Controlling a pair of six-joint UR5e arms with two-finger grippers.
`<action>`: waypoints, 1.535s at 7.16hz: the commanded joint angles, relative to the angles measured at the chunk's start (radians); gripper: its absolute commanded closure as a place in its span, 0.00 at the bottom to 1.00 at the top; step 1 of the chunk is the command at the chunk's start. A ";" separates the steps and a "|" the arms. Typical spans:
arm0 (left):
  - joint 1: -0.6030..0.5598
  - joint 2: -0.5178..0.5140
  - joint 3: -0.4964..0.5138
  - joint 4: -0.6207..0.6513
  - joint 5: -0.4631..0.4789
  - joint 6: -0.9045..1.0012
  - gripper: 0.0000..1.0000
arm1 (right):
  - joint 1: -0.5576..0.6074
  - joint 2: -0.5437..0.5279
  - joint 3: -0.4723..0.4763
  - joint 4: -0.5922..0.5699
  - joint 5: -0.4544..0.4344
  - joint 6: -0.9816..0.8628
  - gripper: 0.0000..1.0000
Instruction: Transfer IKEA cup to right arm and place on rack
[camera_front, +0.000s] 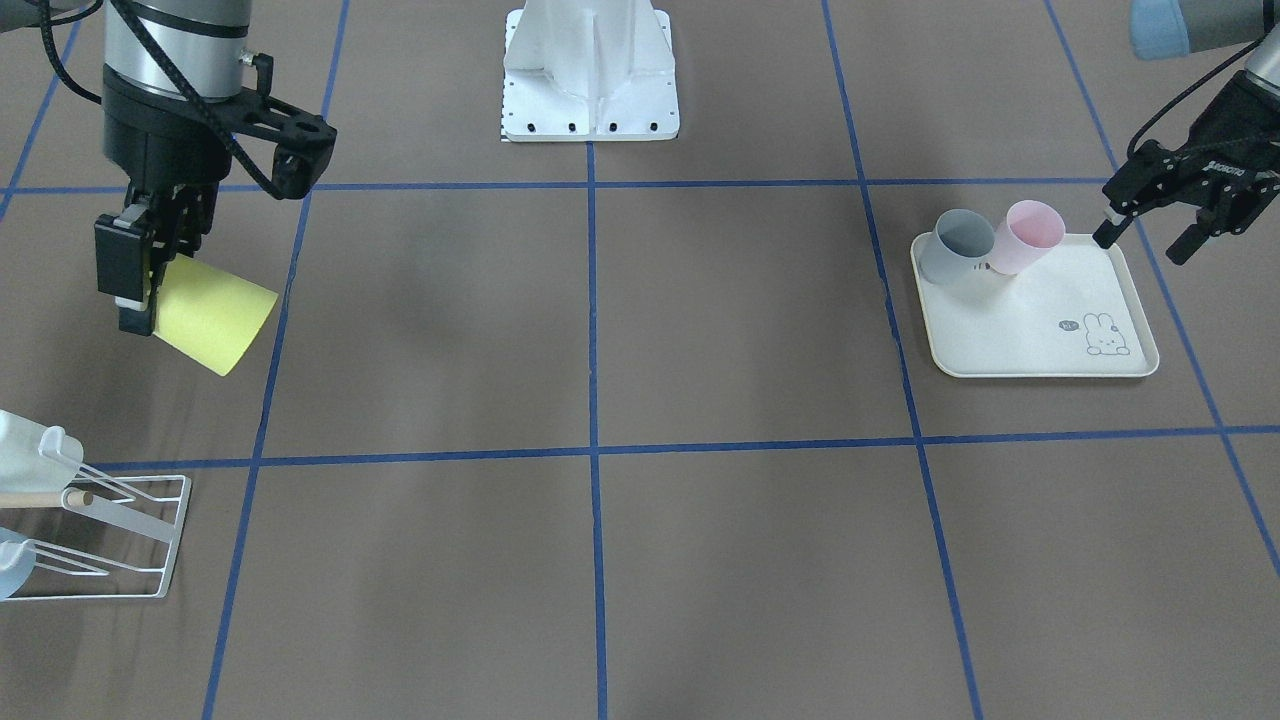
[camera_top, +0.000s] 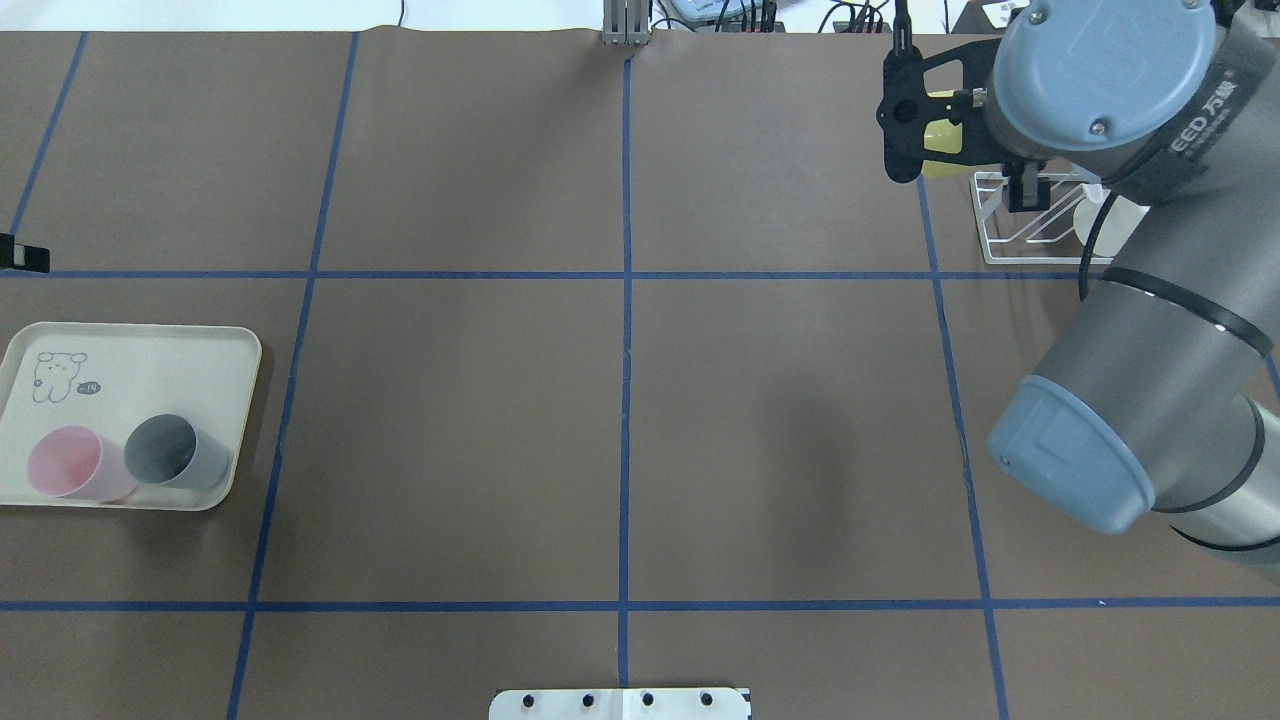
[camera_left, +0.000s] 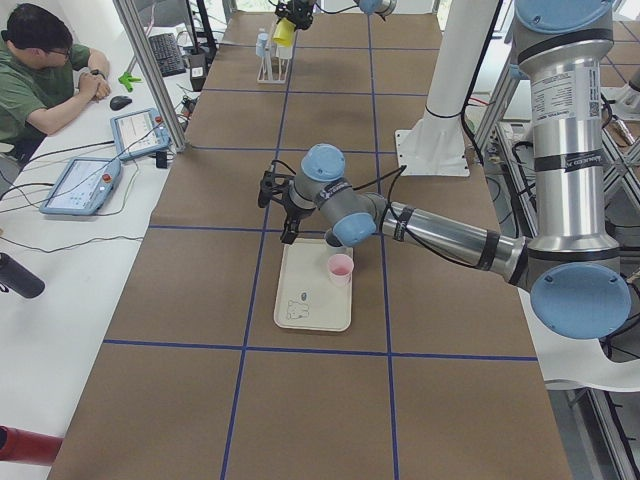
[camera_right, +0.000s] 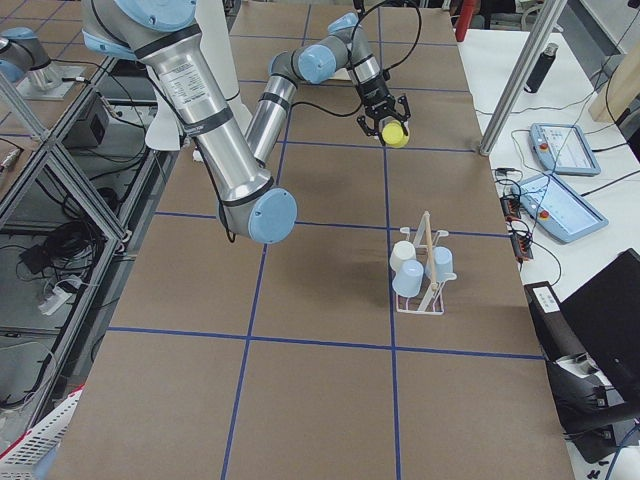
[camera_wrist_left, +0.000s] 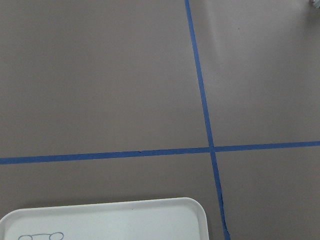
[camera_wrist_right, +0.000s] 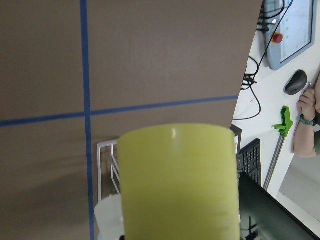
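My right gripper (camera_front: 140, 290) is shut on a yellow IKEA cup (camera_front: 215, 315) and holds it tilted above the table, short of the white wire rack (camera_front: 120, 535). The cup (camera_wrist_right: 180, 185) fills the right wrist view, with the rack's wire (camera_wrist_right: 106, 165) showing behind it. In the overhead view the cup (camera_top: 940, 150) is mostly hidden by the right arm, beside the rack (camera_top: 1025, 235). My left gripper (camera_front: 1145, 240) stands open and empty at the far corner of the cream tray (camera_front: 1040, 335).
A pink cup (camera_front: 1030, 235) and a grey cup (camera_front: 960, 245) lie on the tray. The rack carries a white cup (camera_right: 403, 255) and light blue cups (camera_right: 442, 263). A person (camera_left: 40, 70) sits at a side desk. A white stand is near the middle of one table edge.
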 joint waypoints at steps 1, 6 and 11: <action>0.001 0.001 -0.001 -0.001 -0.001 0.001 0.00 | -0.003 -0.028 -0.002 -0.144 -0.131 -0.132 0.43; 0.003 0.001 -0.001 -0.001 -0.001 -0.001 0.00 | -0.064 -0.106 -0.137 -0.137 -0.320 -0.157 0.42; 0.003 -0.001 -0.003 -0.002 -0.001 -0.012 0.00 | -0.081 -0.137 -0.233 -0.117 -0.394 -0.153 0.42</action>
